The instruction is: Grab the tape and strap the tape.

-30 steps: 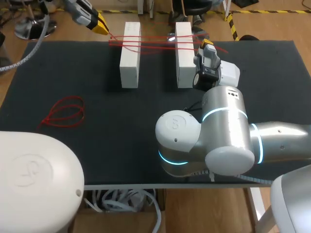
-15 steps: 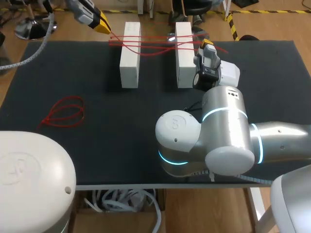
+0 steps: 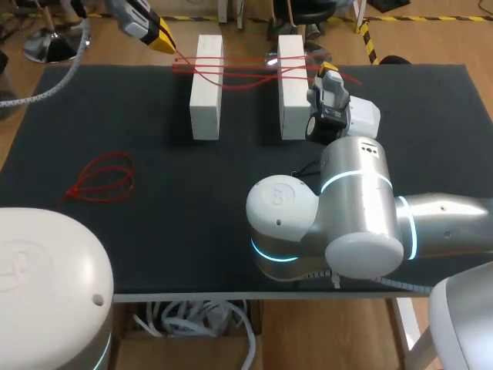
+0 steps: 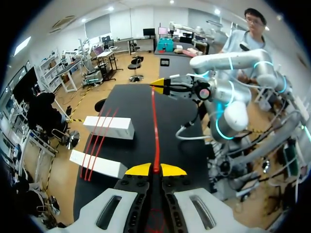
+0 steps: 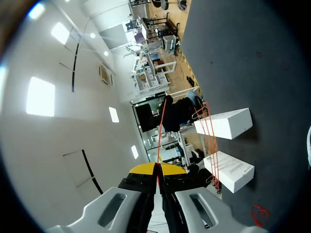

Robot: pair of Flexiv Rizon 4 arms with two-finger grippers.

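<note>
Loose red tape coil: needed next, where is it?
In the head view the loose red tape coil lies left on the mat, apart from the left white block.

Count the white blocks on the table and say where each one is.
2. The left white block stands at the far side of the table, left of middle; the right white block stands apart beside it, right of middle. Red tape crosses over both. None looks hidden.

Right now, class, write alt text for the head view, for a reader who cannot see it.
Red tape stretches across two white blocks, its ends pinched in the shut jaws of the left arm and right arm. A loose red coil lies on the table.
</note>
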